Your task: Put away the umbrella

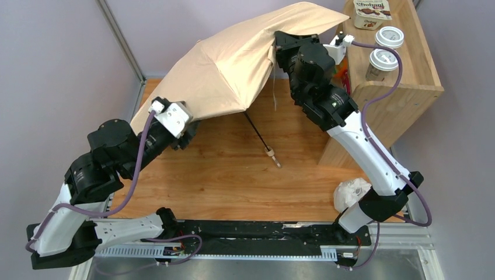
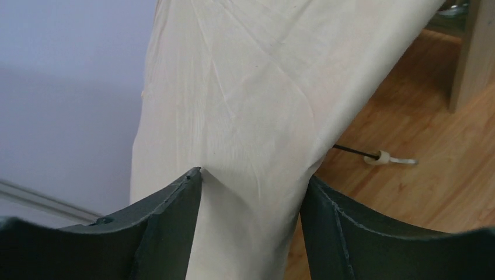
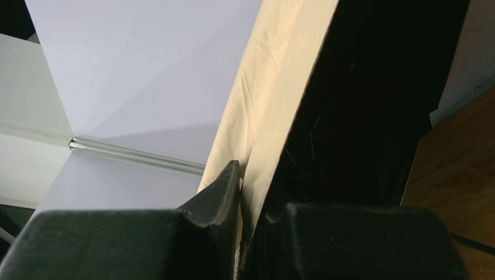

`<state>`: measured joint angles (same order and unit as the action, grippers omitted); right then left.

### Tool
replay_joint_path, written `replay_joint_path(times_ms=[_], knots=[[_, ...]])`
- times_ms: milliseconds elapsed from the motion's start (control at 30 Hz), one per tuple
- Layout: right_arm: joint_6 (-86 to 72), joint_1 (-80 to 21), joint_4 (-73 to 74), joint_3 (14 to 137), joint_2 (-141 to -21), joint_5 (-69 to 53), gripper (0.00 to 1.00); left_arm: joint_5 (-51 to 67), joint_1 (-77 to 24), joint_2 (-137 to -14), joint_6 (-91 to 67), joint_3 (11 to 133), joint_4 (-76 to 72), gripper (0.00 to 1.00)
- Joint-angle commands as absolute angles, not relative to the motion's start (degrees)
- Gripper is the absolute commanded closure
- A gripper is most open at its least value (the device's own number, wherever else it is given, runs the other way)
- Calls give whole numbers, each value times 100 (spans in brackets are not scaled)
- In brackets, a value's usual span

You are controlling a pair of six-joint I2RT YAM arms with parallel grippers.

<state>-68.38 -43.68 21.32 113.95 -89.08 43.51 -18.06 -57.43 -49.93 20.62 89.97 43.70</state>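
The umbrella (image 1: 233, 64) is open, its beige canopy tilted over the back of the wooden table (image 1: 233, 181). Its dark shaft (image 1: 257, 131) slopes down to the small pale handle (image 1: 270, 154), which lies near the table's middle. My left gripper (image 1: 185, 137) is at the canopy's lower left edge; in the left wrist view the fabric (image 2: 245, 105) fills the gap between the jaws of that gripper (image 2: 252, 181). My right gripper (image 1: 279, 44) is at the canopy's upper right edge; in the right wrist view it (image 3: 248, 175) is pinched on the fabric edge (image 3: 274, 87).
A wooden shelf unit (image 1: 403, 87) stands at the right, holding a yogurt tub (image 1: 368, 11) and two lidded cups (image 1: 389, 36). A white lumpy plastic bag (image 1: 352, 191) lies by the right arm's base. Walls close the back and left.
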Motion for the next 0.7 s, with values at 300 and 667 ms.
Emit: replay_joint_path(times_ms=[300, 667], knots=[[-3020, -4525, 2829, 11236, -8308, 1742, 3, -3050, -5757, -5019, 2145, 9228, 3656, 100], [-491, -6223, 1109, 5645, -4801, 1864, 0, -2566, -5757, -5115, 1872, 9798, 4069, 100]])
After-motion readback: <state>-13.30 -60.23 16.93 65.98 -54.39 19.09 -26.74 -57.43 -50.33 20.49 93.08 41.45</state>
